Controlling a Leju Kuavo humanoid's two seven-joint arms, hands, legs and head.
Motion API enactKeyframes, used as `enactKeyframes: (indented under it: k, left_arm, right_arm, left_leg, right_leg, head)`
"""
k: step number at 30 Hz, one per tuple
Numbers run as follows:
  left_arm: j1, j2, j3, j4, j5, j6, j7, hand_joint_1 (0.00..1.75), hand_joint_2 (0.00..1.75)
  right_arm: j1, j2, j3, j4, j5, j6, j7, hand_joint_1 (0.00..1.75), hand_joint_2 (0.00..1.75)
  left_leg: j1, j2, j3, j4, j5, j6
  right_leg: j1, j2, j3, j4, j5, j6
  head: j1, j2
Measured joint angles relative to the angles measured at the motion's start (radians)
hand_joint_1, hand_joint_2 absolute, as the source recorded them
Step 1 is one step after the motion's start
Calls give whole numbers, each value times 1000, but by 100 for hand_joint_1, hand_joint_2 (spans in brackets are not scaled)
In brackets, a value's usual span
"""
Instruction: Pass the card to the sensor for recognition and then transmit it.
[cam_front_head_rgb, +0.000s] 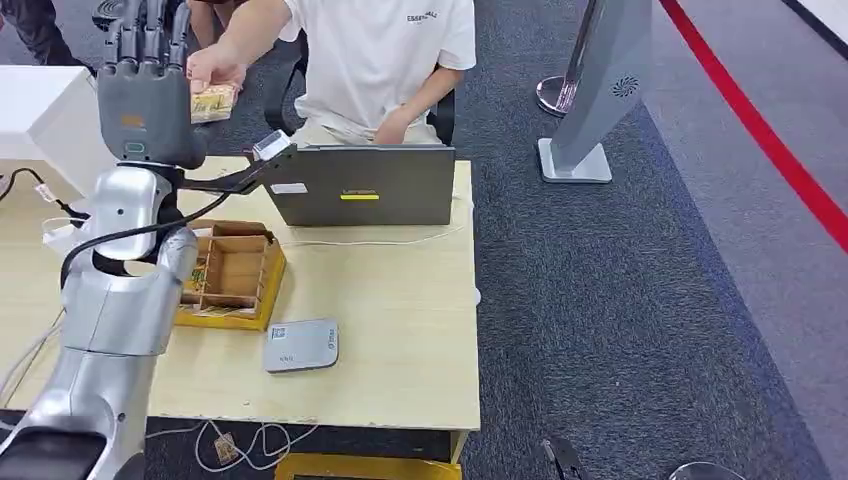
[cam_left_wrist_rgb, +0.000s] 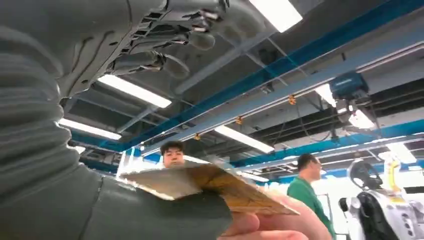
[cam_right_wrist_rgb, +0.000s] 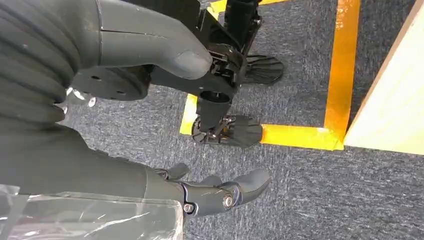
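Card, a thin tan-and-gold patterned rectangle, sits at the far edge of the table side, raised above the pale wooden table and caught between two parties: the seated person's hand has hold of one end, and the robot's left hand is right against the other. From the head view the card lies just beside that hand on its right, its long axis running roughly level and pointing away toward the person. The left wrist view shows it resting on the thick grey thumb, with the person's fingertips under its far end and the dark fingers spread well above it, apart from its surface. So the left hand looks open around the card, supporting more than pinching; whether the thumb presses it at all I cannot tell

Judging by this, the handover is in progress, and the coming move turns on the card passing from the person to the robot's left hand

The right hand hangs by the robot's side over dark blue carpet and yellow floor tape, fingers loosely apart and holding nothing, far from the card. The grey flat sensor pad lies on the table near the open yellow cardboard box, behind which stands a grey laptop
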Motion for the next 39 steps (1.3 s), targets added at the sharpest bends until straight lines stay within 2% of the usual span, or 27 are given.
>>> enactKeyframes:
  k: [6, 25, 28, 32, 39]
  left_arm:
    - [0, -36, 5, 2, 8, -5, -68, 175, 175]
    - [4, -117, 10, 2, 42, -8, -111, 175, 175]
    - [33, -138, 10, -12, 52, -5, -123, 175, 175]
    - [105, -166, -1, -102, 65, -31, -153, 175, 175]
    - [187, -159, -105, -177, 53, -94, -142, 175, 175]
  right_arm:
    - [5, 0, -1, 0, 1, -3, 0, 0, 175]
    - [15, -5, -11, 0, -1, -9, 0, 0, 175]
    - [19, -6, -16, 0, -5, -17, 0, 0, 175]
    - [31, -6, -24, 0, -11, -23, -3, 0, 175]
    - [46, -11, -46, 0, -28, -35, -16, 0, 175]
  left_leg:
    - [0, 0, -1, 0, 0, 0]
    - [0, 0, -1, 0, 0, 0]
    - [-1, 0, -1, 0, 0, 0]
    - [-1, 0, -1, 0, 0, 0]
    - [-1, 0, -1, 0, 0, 0]
  right_leg:
    - [0, 0, 0, 0, 0, 0]
    - [0, -1, 0, 0, 0, 0]
    - [0, -1, 0, 0, 0, 0]
    - [-1, 0, -1, 0, 0, 0]
    - [-1, 0, -1, 0, 0, 0]
  head:
    - [0, 0]
    - [0, 0]
    - [0, 0]
    - [0, 0]
    - [0, 0]
